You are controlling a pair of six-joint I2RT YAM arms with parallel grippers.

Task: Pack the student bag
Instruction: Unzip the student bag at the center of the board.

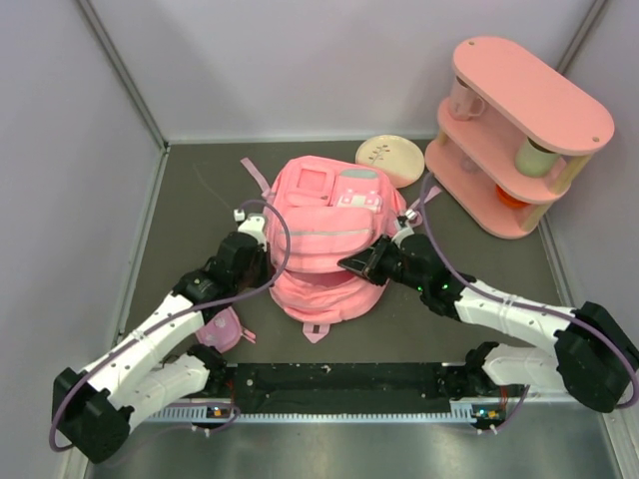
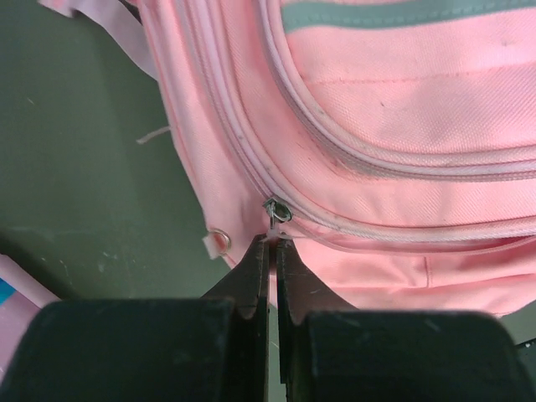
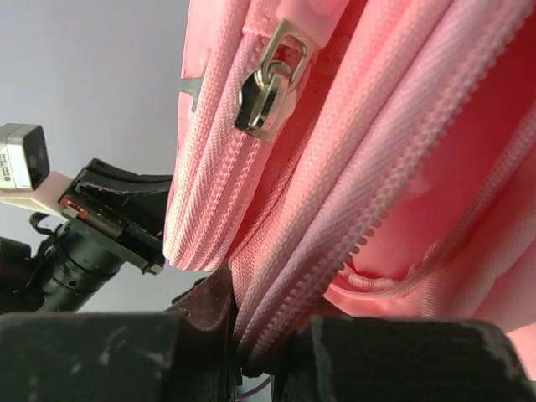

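Left end effector (image 2: 272,244) is pinching the zipper pull (image 2: 275,218) at the student bag's (image 2: 402,117) side. Right end effector (image 3: 255,339) is clamping narrowly on that bag's zipper edge (image 3: 285,268).

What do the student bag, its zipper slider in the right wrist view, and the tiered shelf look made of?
The student bag: woven, synthetic-looking fabric, matte pink; a fine diagonal weave shows up close. The zipper slider: likely metal, bright silver with glints. The tiered shelf: rigid, smooth matte pink boards, painted wood or plastic, unclear which.
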